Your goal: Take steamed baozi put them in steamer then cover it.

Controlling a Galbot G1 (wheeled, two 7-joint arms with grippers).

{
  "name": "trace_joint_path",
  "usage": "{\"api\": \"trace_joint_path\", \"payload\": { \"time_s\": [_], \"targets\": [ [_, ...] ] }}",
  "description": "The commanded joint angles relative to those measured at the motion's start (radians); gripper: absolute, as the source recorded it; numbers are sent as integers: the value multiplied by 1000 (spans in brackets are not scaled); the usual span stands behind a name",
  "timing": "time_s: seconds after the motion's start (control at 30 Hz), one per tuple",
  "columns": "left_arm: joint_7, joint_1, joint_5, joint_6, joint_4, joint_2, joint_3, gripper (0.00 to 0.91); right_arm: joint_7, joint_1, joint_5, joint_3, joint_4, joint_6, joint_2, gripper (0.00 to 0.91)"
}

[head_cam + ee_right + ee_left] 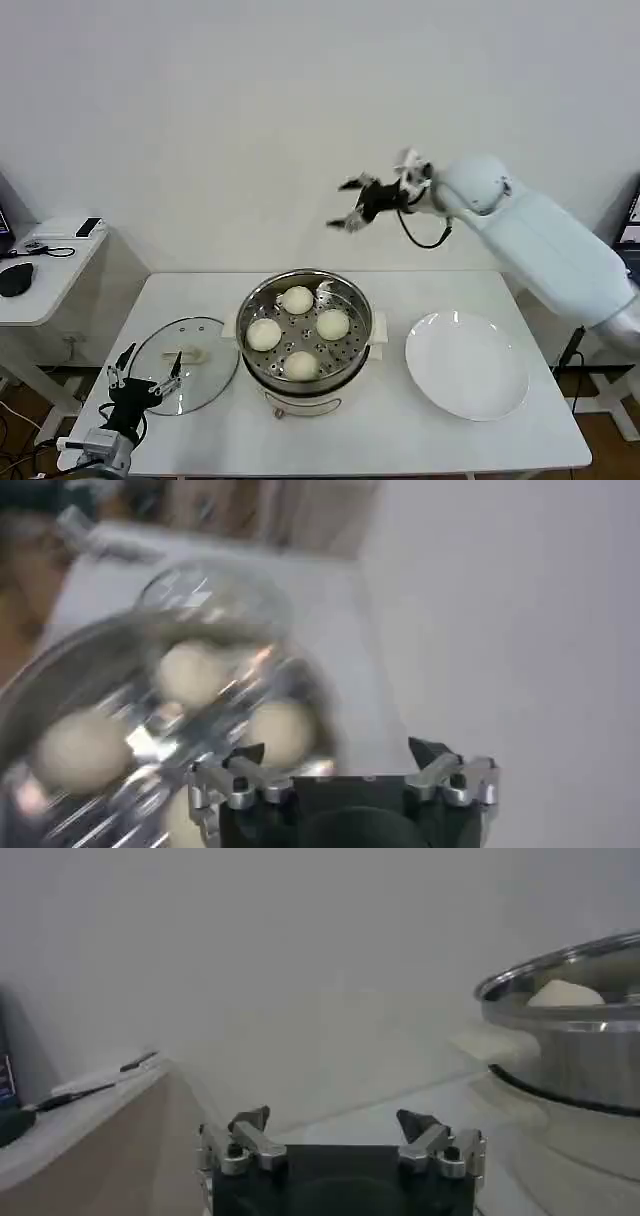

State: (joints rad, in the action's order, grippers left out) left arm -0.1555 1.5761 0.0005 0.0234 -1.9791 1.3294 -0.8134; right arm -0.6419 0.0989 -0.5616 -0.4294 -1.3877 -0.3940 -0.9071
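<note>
Two grippers were seen empty, fingers spread apart. Right gripper (350, 207) was held high above the steamer (304, 335), near the back wall. Left gripper (143, 375) was held above the surface's (400, 440) front-left corner, just beside the cover (185, 377), which was laid flat left of the steamer. Four baozi (298, 299) were seated on the steamer's perforated tray. White plate (466, 365) was placed right of the steamer.

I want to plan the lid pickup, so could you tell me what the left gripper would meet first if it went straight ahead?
Probably the back wall: the open left gripper points toward it, with the steamer off to the right. It would clear the lid.
</note>
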Motion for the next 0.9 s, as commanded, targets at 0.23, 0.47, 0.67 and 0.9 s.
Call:
{"api": "trace_joint_path", "payload": {
  "time_s": [0.23,0.47,0.67,0.9],
  "targets": [
    [40,2,50,-4,-14,37,7,907,460,-1019,-49,967,-369,254,-12,907],
    [40,3,88,-10,-17,43,17,907,444,-1294,-36,1121,-439,344,-153,907],
    [75,-5,184,-20,-17,43,29,907,461,-1417,-21,1146,-447,413,-307,907],
    [156,0,555,-50,-1,18,30,907,470,-1471,5,1125,-479,433,-361,907]
  ]
}}
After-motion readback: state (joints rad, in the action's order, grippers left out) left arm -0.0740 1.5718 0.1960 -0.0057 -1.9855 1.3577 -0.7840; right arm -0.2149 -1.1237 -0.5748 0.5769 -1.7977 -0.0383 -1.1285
